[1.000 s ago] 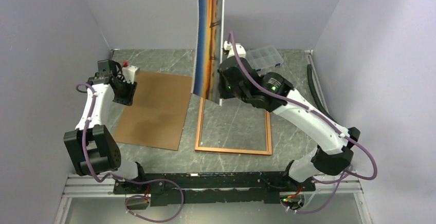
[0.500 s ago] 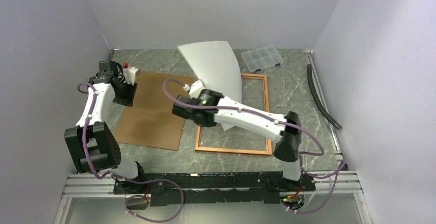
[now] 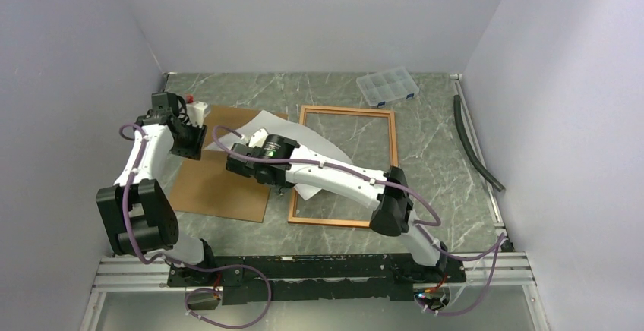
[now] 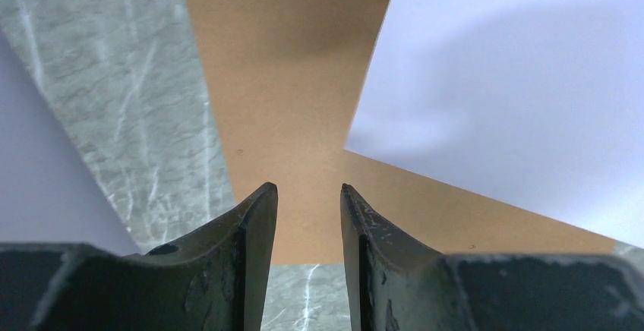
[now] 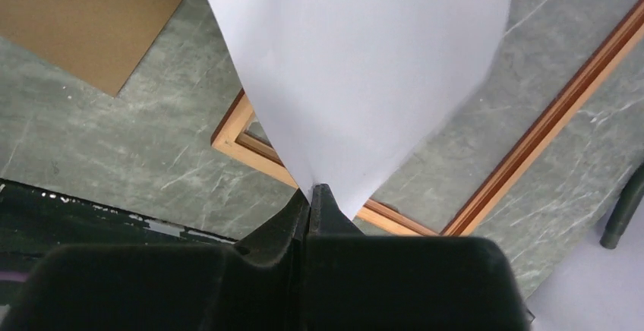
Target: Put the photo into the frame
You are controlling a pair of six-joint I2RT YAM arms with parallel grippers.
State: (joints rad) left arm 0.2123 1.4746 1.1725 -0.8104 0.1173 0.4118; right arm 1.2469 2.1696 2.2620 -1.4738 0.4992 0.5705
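I read the back of the photo (image 5: 357, 73) as plain white paper, smooth and matt, with only soft shading. Frame (image 3: 347, 108) border: reddish-brown wood, slight sheen. Backing board (image 4: 296, 73): brown, matt, card-like, finely flecked. Table (image 3: 440, 156): grey-green marbled, smooth. Compartment box (image 3: 388, 86): clear plastic. Left gripper (image 4: 308, 194) fingers (image 4: 254, 232): dark, edges scuffed pale.

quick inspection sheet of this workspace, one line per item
surface: green marbled table
job's things: frame flat on table; photo white side up, overlapping its left rail and backing board
clutter: clear compartment box, black hose
end effectors: right end effector shut on photo corner; left end effector open above backing board
cables: purple cables looping along both arms
surroundings: plain pale walls, nothing else seen
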